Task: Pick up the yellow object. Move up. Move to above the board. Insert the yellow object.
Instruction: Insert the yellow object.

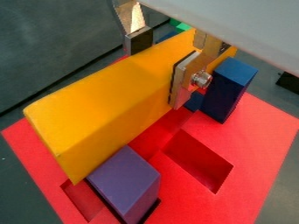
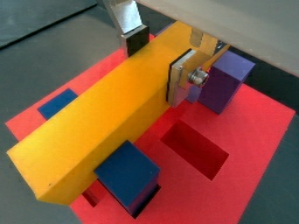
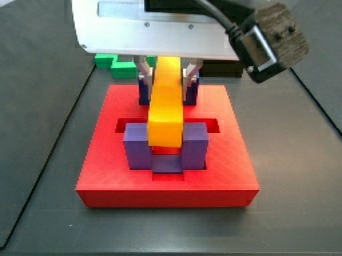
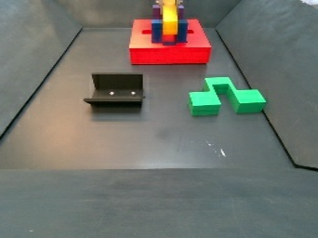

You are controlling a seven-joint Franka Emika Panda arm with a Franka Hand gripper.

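Observation:
The yellow object (image 1: 100,109) is a long yellow-orange bar. My gripper (image 1: 159,74) is shut on it, one silver finger on each long side. The bar lies over the board (image 3: 227,165), a red slab. It runs between the pair of purple posts (image 3: 138,150) and the pair of blue posts (image 3: 193,92). In both wrist views a post stands close on one side at each end of the bar. An open recessed slot (image 2: 193,149) shows beside the bar. I cannot tell whether the bar touches the board. In a side view the gripper (image 4: 168,7) and the bar (image 4: 168,20) are at the far end.
A green zigzag block (image 4: 226,96) and the dark fixture (image 4: 114,90) lie on the grey floor in front of the board (image 4: 170,54). Dark walls slope up around the floor. Seen from the other side, the same green block (image 3: 123,66) lies behind the board.

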